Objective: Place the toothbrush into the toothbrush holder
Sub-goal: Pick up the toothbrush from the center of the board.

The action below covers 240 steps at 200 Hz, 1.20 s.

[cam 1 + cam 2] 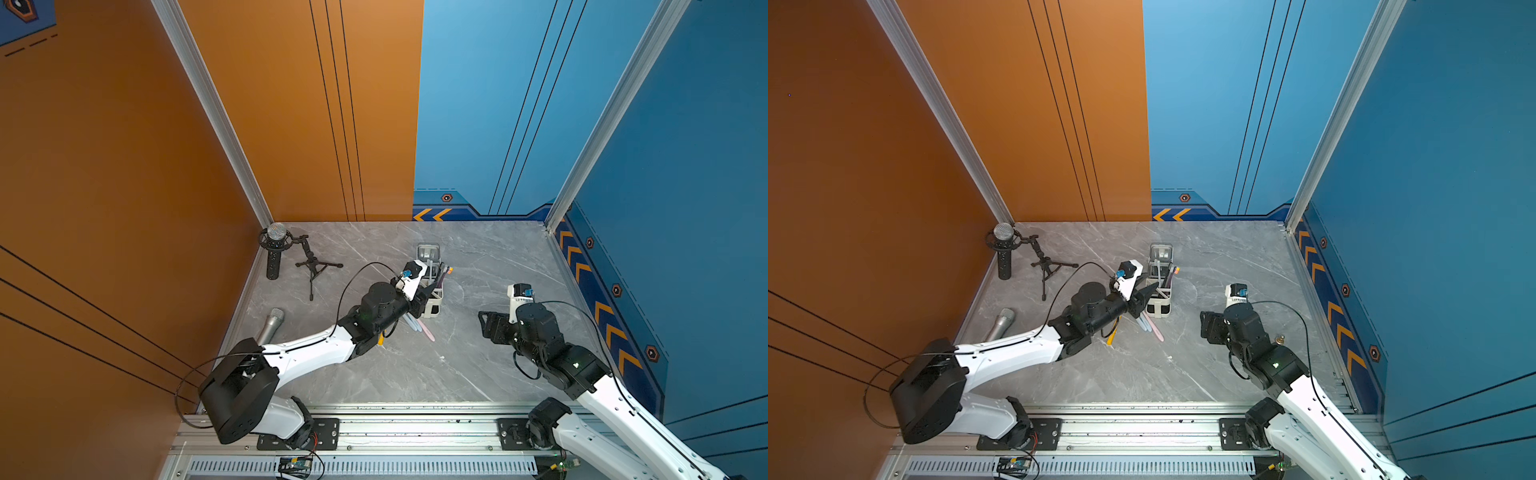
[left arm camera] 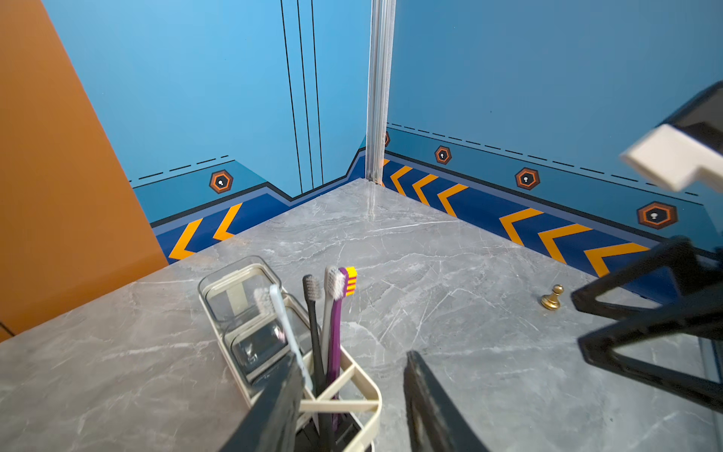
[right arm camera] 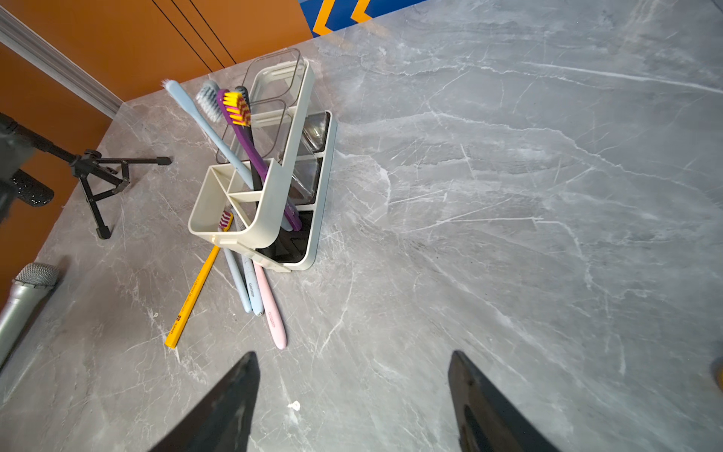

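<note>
The left pincer (image 2: 352, 358) hovers with its black jaws apart over the divided end of the narrow white plastic toothbrush holder (image 2: 371, 395) with clear square cups, and nothing sits in the gap between them. The slim light blue toothbrush (image 2: 287, 328) stands head up in that end, leaning. Its handle passes right at the tip of one finger (image 2: 277, 399), and whether the two touch cannot be told. Beside it in the holder stand a black toothbrush (image 2: 314, 332), a grey toothbrush (image 2: 326, 313) and a purple toothbrush (image 2: 335, 336) with yellow bristles.

The right pincer (image 3: 352, 354) is also spread, with nothing in it, well above the grey marble tabletop (image 3: 508, 195) and well apart from the holder.

The left wrist view and the top right view show a small brass knob (image 2: 552, 298) on the marble. Only the right wrist view shows clearly what lies at the holder's foot: a yellow toothbrush (image 3: 191, 301), two pale blue toothbrushes (image 3: 250, 291) and a pink toothbrush (image 3: 274, 317), flat on the table. In both top views the left arm covers part of these, and the left pincer (image 1: 430, 291) sits against the holder's near end
</note>
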Available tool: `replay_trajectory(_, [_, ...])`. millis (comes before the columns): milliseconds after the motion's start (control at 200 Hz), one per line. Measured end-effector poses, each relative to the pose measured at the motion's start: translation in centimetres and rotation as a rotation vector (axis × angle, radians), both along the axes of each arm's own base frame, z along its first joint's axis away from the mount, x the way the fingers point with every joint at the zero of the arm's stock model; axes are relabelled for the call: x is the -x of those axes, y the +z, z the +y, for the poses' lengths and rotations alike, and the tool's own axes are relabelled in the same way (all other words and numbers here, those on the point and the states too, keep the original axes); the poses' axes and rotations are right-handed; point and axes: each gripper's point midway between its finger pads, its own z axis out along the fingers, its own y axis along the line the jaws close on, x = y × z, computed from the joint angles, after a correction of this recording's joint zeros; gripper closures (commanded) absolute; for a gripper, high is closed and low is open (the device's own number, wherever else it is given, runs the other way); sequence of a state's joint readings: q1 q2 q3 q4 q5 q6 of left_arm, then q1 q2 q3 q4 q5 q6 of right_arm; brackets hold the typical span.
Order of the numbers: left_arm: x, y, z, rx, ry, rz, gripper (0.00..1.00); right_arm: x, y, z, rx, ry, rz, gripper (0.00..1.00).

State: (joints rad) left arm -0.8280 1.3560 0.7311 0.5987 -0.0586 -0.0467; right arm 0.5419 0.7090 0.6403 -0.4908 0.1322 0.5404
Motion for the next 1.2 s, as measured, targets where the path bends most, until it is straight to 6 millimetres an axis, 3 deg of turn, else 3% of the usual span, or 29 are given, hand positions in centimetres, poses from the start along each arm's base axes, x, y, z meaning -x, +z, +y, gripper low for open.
replay_trajectory(215, [1.3, -3.1, 4.4, -0.080, 0.144, 0.168, 0.56, 0.0, 0.2, 0.4, -0.016, 0.018, 0.007, 0.23])
replay_trajectory(495, [2.2, -13.0, 7.4, -0.315, 0.281, 0.473, 0.61, -0.2, -1.6, 1.3, 0.000, 0.050, 0.085, 0.23])
replay_trajectory(596, [1.9, -15.5, 7.8, -0.376, 0.313, 0.546, 0.62, -0.4, -1.8, 1.6, 0.004, 0.059, 0.101, 0.23])
replay_trajectory(981, [-1.1, -20.9, 10.2, -0.404, 0.453, 0.730, 0.69, -0.5, -1.8, 1.6, -0.004, 0.068, 0.107, 0.23])
replay_trajectory(1201, [-1.3, -22.2, 9.8, -0.414, 0.441, 0.774, 0.69, -0.7, -1.6, 1.1, -0.014, 0.052, 0.105, 0.23])
